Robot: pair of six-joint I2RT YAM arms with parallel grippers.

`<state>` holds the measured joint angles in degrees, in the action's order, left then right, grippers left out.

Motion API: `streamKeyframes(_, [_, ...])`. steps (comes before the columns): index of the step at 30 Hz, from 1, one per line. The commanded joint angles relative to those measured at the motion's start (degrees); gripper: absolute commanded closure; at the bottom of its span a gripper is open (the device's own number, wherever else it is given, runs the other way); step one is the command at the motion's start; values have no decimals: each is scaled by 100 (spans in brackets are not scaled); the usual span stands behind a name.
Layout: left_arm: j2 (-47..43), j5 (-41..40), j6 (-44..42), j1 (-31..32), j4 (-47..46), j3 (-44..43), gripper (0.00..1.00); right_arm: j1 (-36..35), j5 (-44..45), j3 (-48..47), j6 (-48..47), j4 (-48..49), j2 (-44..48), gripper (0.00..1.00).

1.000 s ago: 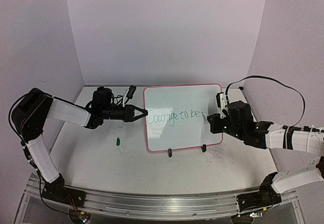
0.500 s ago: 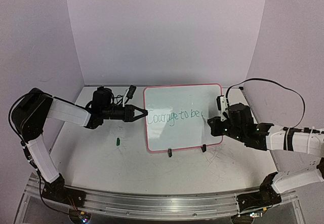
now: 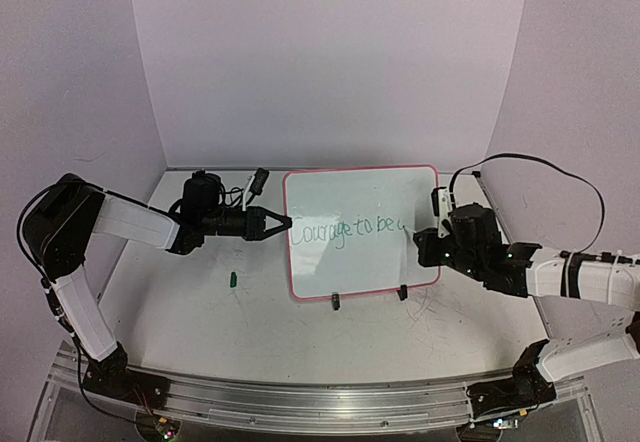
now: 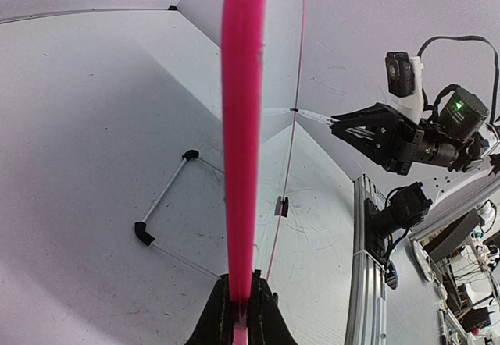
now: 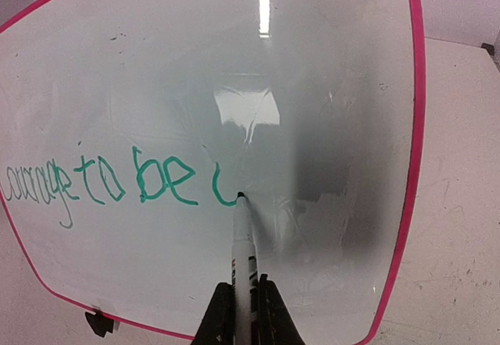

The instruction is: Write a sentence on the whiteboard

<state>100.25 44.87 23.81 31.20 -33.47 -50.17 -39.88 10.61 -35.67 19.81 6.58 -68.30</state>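
The whiteboard (image 3: 350, 197) with a pink-red frame stands on its wire stand mid-table. Green writing (image 3: 345, 231) on it reads "Courage to be" plus a fresh curved stroke (image 5: 223, 191). My left gripper (image 3: 287, 223) is shut on the board's left frame edge (image 4: 242, 165). My right gripper (image 3: 420, 246) is shut on a white marker (image 5: 244, 247). The marker's tip touches the board at the end of the new stroke. The board fills the right wrist view (image 5: 328, 87).
A small green marker cap (image 3: 232, 280) lies on the table left of the board. Two black clips (image 3: 336, 301) hold the board's bottom edge. The wire stand (image 4: 168, 197) reaches behind the board. Walls close in at the back and sides.
My right gripper has moved the marker a little right and down, drawing a new curved stroke after "be". My left arm has not moved.
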Motion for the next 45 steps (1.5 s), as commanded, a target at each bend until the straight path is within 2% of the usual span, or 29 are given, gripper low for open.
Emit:
streamKeyframes(1, [22,-197,-114,45,67,-103,100,39,271,-256,-20,258,-161,100])
streamKeyframes(19, [46,-194,-140,44,67,-116,100,112,322,-391,-118,235,-246,100])
streamKeyframes(45, [83,-192,-149,44,74,-141,100,94,-187,-11,44,-281,66,100])
